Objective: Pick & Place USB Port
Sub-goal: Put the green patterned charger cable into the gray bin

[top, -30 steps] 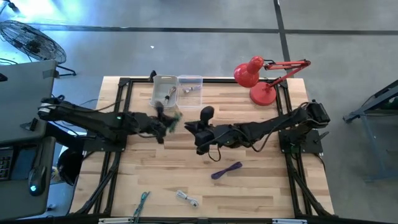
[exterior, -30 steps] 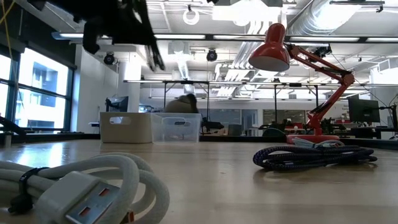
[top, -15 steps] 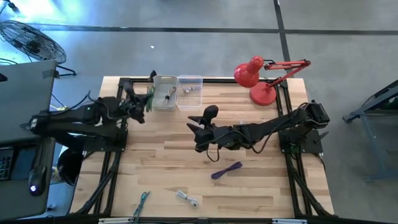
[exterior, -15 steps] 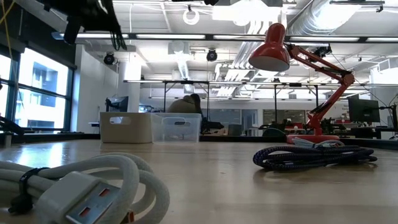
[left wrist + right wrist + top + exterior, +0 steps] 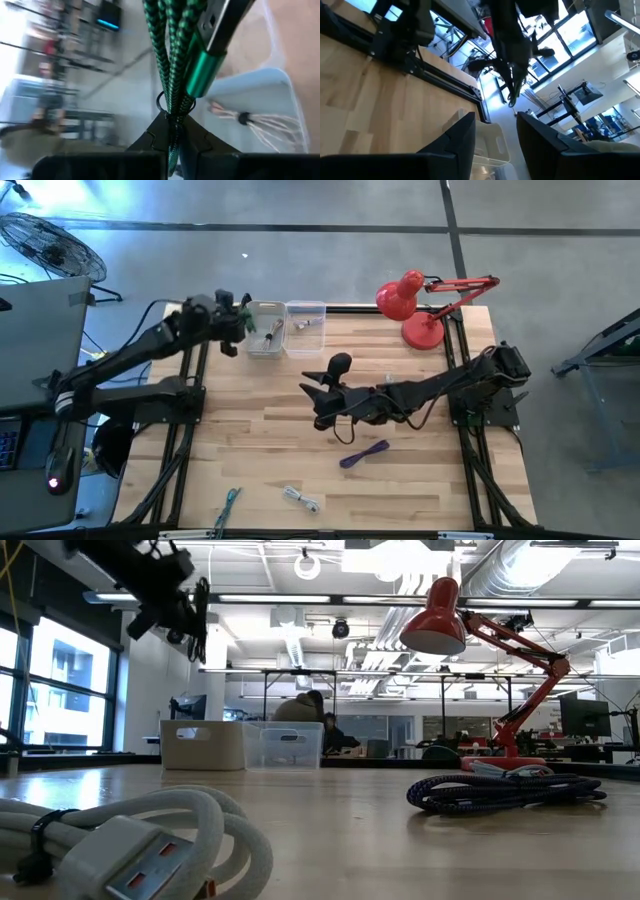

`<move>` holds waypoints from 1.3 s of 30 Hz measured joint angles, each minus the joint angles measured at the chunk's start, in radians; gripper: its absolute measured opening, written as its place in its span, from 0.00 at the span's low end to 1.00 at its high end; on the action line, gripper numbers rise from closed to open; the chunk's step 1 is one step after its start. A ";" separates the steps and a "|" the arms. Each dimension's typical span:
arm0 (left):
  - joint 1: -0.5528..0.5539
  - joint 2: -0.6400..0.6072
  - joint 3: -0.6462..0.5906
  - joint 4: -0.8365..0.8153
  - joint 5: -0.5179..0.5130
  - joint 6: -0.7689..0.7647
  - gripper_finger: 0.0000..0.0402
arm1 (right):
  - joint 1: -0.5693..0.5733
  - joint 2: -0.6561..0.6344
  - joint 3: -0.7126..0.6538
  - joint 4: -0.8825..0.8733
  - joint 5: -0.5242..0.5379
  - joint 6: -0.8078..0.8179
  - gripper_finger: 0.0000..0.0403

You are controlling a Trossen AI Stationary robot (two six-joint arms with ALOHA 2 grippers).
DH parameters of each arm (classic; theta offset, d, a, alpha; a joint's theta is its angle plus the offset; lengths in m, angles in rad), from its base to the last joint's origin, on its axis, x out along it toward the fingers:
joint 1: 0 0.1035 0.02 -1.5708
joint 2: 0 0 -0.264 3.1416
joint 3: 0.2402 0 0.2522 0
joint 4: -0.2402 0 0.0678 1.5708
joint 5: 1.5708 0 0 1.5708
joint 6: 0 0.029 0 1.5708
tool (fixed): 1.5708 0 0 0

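Two arms: both over the table (image 5: 300,470), left at work, right waiting.
Left hand (image 5: 232,330): raised at the table's 11 o'clock corner, just beside the white bin; fingers (image 5: 197,142) closed on the green cable.
Green cable (image 5: 170,60): braided bundle with a metallic green plug, pinched in the left hand and off the table; seen hanging from it in the right wrist view (image 5: 512,65).
White bin (image 5: 264,328): at 12 o'clock on the table's far edge, a whitish cable inside.
Clear bin (image 5: 305,325): touching the white bin on its 3 o'clock side, small items inside.
Right hand (image 5: 318,392): near table centre, fingers (image 5: 457,142) spread apart, holding nothing.
Purple cable (image 5: 364,453): coiled on the table toward 5 o'clock of centre.
White cable (image 5: 300,500): at the 6 o'clock edge.
Red lamp (image 5: 420,305): at the 1 o'clock corner.
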 joint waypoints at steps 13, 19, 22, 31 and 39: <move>0.169 0.179 0.115 -0.199 0.255 0.367 0.02 | 0.013 0.000 -0.001 -0.097 0.002 0.062 0.34; 0.167 0.199 0.114 -0.239 0.213 0.621 0.02 | 0.012 0.000 -0.001 -0.128 -0.001 0.092 0.33; 0.152 0.226 0.114 -0.239 0.146 0.649 0.02 | 0.011 0.000 -0.001 -0.137 -0.006 0.112 0.33; 0.110 0.377 0.123 -0.204 -0.063 0.601 0.03 | -0.008 0.000 -0.001 -0.148 -0.044 0.167 0.33; 0.087 0.419 0.124 -0.258 -0.103 0.630 0.03 | -0.007 0.000 -0.001 -0.149 -0.086 0.191 0.33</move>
